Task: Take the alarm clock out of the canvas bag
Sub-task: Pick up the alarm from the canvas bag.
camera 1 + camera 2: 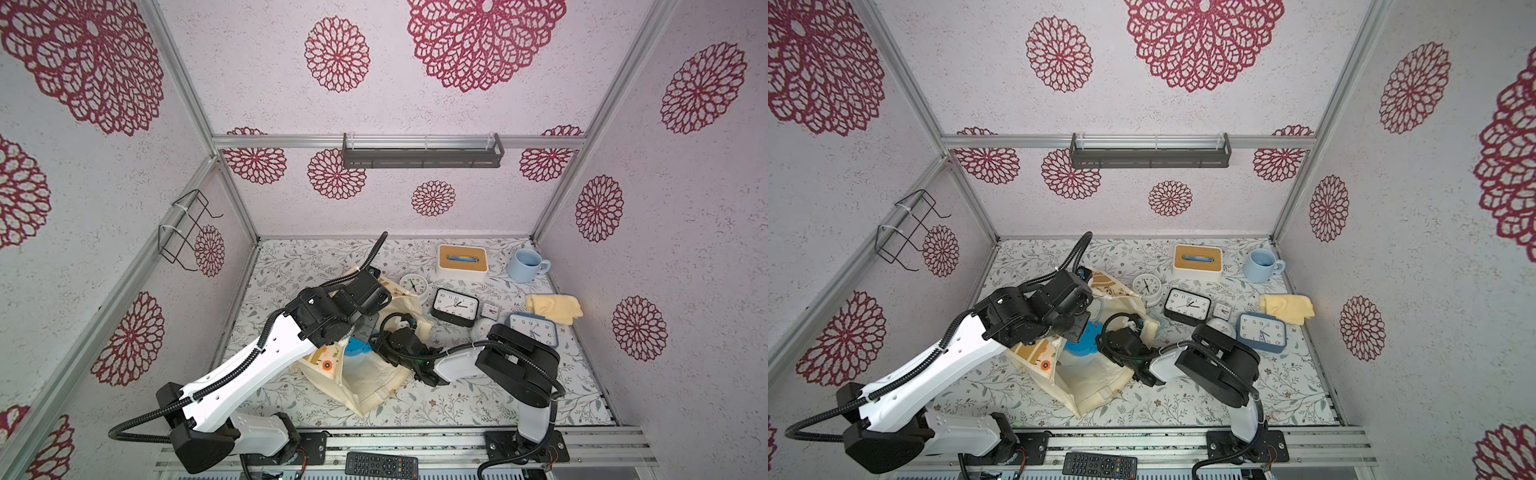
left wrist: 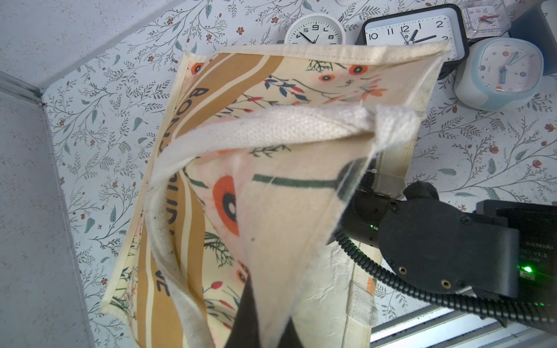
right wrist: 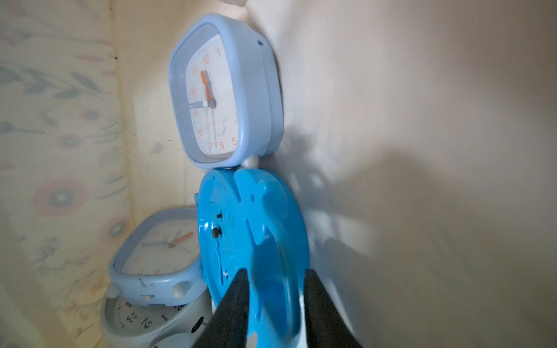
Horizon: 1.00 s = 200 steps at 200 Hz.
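The canvas bag [image 1: 374,376] [image 1: 1090,384] lies on its side mid-table, cream with a tan and orange print. My left gripper [image 2: 269,296] is shut on a fold of its cloth [image 2: 280,217] and holds the mouth up. My right gripper [image 3: 275,272] reaches inside the bag. Its two fingers are closing around a bright blue alarm clock [image 3: 256,223], which stands on edge and also shows in both top views [image 1: 355,347] [image 1: 1079,343]. Deeper in the bag are two pale blue square clocks [image 3: 223,93] [image 3: 156,256] and a white one [image 3: 144,322].
Right of the bag stand a white round clock [image 1: 414,286], a black rectangular clock [image 1: 455,306], a small clear clock [image 1: 491,309] and a blue clock [image 1: 534,328]. A tissue box [image 1: 461,259], a blue mug [image 1: 525,264] and a yellow cloth [image 1: 555,307] sit behind them.
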Each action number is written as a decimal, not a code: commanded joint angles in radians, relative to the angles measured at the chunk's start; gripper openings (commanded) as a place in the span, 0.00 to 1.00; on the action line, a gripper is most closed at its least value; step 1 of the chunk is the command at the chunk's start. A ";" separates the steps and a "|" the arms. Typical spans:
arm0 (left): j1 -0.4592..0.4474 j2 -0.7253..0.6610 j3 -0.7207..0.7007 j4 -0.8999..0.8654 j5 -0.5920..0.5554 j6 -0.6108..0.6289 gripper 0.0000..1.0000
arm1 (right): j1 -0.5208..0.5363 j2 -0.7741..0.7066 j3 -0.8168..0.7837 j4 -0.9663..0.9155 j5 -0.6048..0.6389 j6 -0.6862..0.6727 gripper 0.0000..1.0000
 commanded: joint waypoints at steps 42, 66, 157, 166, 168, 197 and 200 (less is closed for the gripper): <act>0.020 -0.023 -0.014 0.027 0.005 -0.016 0.00 | -0.015 0.029 0.026 0.099 0.021 -0.057 0.16; 0.023 -0.025 -0.019 0.030 0.008 -0.016 0.00 | -0.014 0.008 0.029 0.084 0.015 -0.081 0.11; 0.071 -0.060 -0.032 0.067 0.067 -0.040 0.00 | 0.003 -0.172 0.124 -0.203 0.004 -0.289 0.00; 0.079 -0.068 -0.035 0.071 0.075 -0.044 0.00 | 0.005 -0.199 0.129 -0.239 0.000 -0.314 0.00; 0.081 -0.069 -0.038 0.073 0.077 -0.044 0.00 | 0.005 -0.206 0.131 -0.245 -0.002 -0.321 0.00; 0.101 -0.090 -0.048 0.076 0.089 -0.044 0.00 | 0.005 -0.313 0.145 -0.365 -0.025 -0.405 0.00; 0.102 -0.092 -0.047 0.075 0.089 -0.042 0.00 | 0.006 -0.324 0.149 -0.385 -0.027 -0.416 0.00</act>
